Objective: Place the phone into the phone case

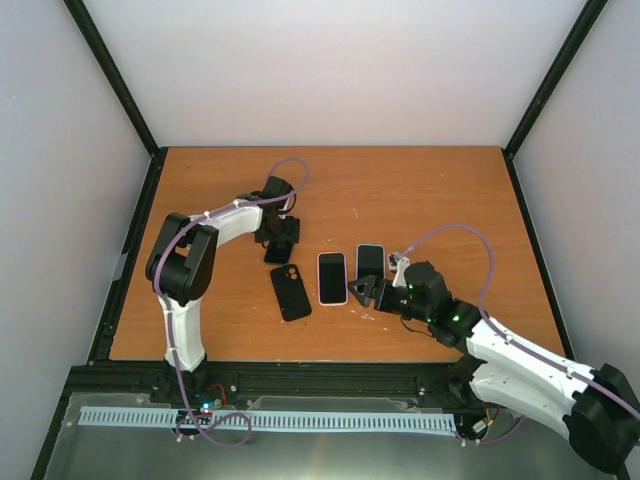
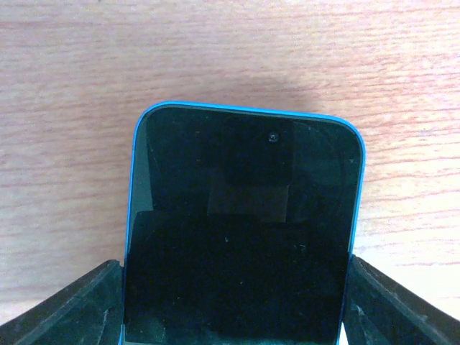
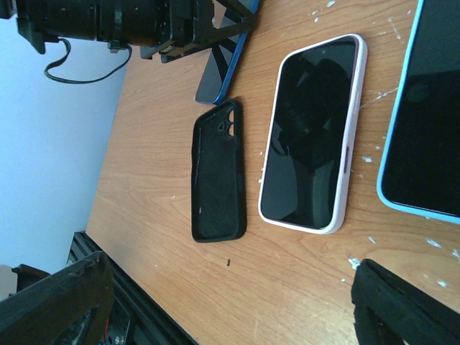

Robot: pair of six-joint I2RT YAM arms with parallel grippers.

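My left gripper (image 1: 281, 238) is shut on a dark phone with a blue rim (image 2: 244, 230); both fingers (image 2: 72, 309) press its long edges. In the right wrist view this blue phone (image 3: 224, 68) hangs tilted from the left gripper (image 3: 172, 29), its low end at the table. The empty black phone case (image 1: 290, 292) lies open side up just in front of it, and also shows in the right wrist view (image 3: 215, 176). My right gripper (image 1: 362, 290) is open and empty, hovering low over the table near the case (image 3: 230, 309).
A phone with a pink-white rim (image 1: 332, 277) lies screen up right of the case, also in the right wrist view (image 3: 313, 133). A phone with a light blue rim (image 1: 370, 261) lies beside it (image 3: 424, 115). The wooden table (image 1: 430, 190) has black frame rails at its edges.
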